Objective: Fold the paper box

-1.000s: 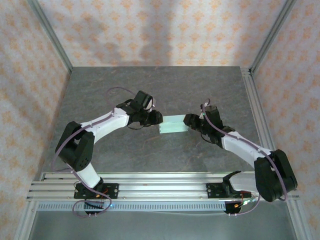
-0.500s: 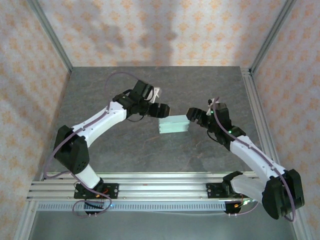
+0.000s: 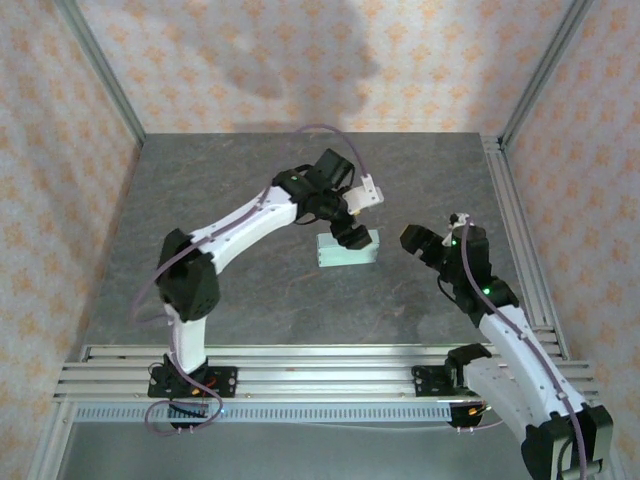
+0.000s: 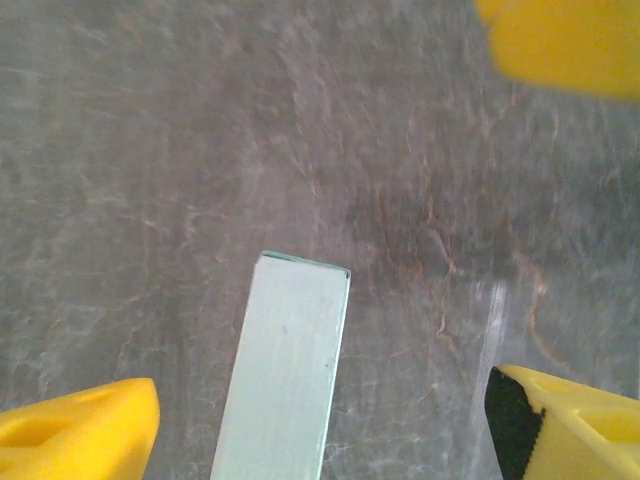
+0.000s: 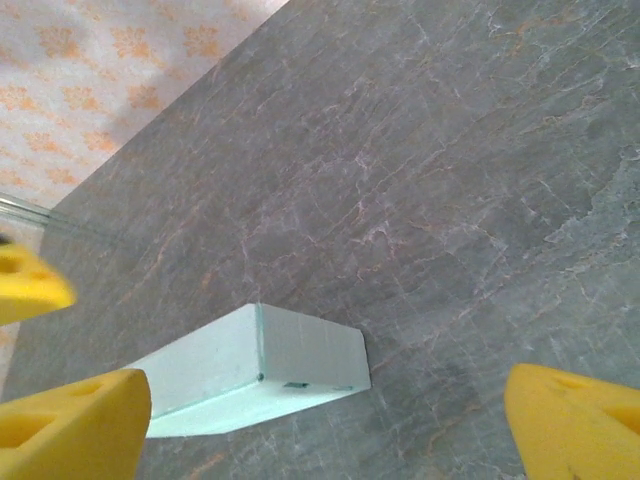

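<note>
The paper box (image 3: pixel 345 252) lies on the grey table (image 3: pixel 250 290) as a closed, pale mint-blue flat rectangular box, with nothing holding it. My left gripper (image 3: pixel 352 232) hovers over its far edge, open. In the left wrist view the box (image 4: pixel 285 370) reaches up between the widely spread yellow fingers (image 4: pixel 85 430), touching neither. My right gripper (image 3: pixel 413 241) stands a short way right of the box, open. In the right wrist view the box (image 5: pixel 255 365) lies ahead and left, its end face with a small slot towards me, clear of the fingers (image 5: pixel 575 420).
Patterned walls and metal frame posts (image 3: pixel 100 70) enclose the table. An aluminium rail (image 3: pixel 320 375) runs along the near edge at the arm bases. A blurred yellow finger of the other arm (image 4: pixel 565 40) crosses the left wrist view's top right corner.
Both grippers opened and let go of the box, which stays put. The left arm swung right and now hangs over the box; the right arm drew back to the right.
</note>
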Robot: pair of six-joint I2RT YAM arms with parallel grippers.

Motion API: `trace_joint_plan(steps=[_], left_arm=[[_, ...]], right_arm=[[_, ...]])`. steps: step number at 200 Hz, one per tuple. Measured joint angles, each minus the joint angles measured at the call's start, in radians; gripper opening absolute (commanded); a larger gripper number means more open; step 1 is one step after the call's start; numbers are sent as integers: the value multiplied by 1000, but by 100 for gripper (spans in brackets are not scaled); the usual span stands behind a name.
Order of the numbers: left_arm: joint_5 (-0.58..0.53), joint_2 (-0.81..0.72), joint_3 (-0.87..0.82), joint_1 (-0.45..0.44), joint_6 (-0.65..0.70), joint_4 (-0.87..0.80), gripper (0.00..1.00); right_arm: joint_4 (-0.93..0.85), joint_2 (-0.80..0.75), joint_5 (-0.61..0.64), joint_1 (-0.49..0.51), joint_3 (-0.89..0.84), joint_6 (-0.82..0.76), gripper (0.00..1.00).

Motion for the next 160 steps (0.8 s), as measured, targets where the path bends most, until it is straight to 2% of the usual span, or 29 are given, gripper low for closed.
trace_joint_plan(steps=[57,104,122,143,160], left_arm=[[3,230,205,-1,132,-140,84],[6,273,257,-13,189,-210,70],[7,286,271,-21,213,-229,61],[5,298,274,-31,233,-238,58],[-9,301,274,-39,242,-245,51]], right_arm=[[-62,-72,-107,-1,-14,-86,94],[-76,-76,-116,-1,-14,-108,94],[-76,-76,-116,-1,-14,-113,93],[-77,-76,-116,-1,-14,-116,93],[-77,-76,-116,-1,-14,-117,93]])
